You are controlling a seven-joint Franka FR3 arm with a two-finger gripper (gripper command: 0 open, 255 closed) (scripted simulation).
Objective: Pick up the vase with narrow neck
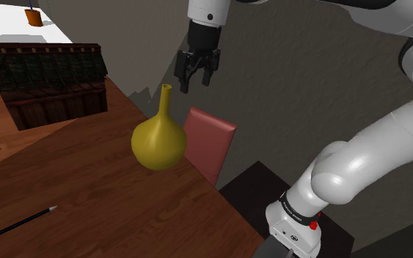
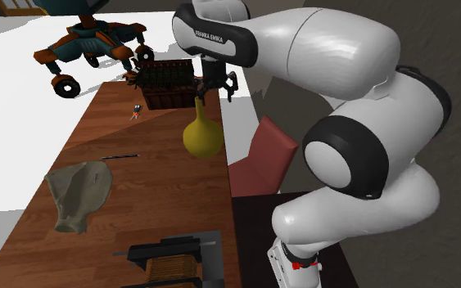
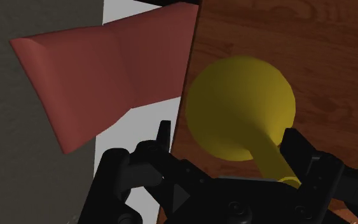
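- Two fingers (image 1: 184, 79) of the pincer (image 1: 197, 80) are held wide apart, with nothing clasped between them. It is hung above the tip of the neck, a little toward the shoulder view's right.
- Seen from the wrist, the vase (image 3: 241, 105) is found below the pincer, its narrow neck drawn close beside one finger rather than midway. Whether it touches that finger cannot be told for certain.
- The vase, yellow and round-bellied, is stood upright on the wooden tabletop (image 1: 87, 190), near the edge and just beside a reddish chair back (image 1: 210, 139).
- A dark crate (image 1: 50, 84) and a pencil (image 1: 21, 220) are set well apart from it, farther along the tabletop.
- A straight descent is judged risky: the neck could be struck by the off-centre finger and the vase tipped over the nearby edge.
- A slip is also to be feared, since the neck looks smooth and tapered and the belly would likely weigh heavily below the grip.
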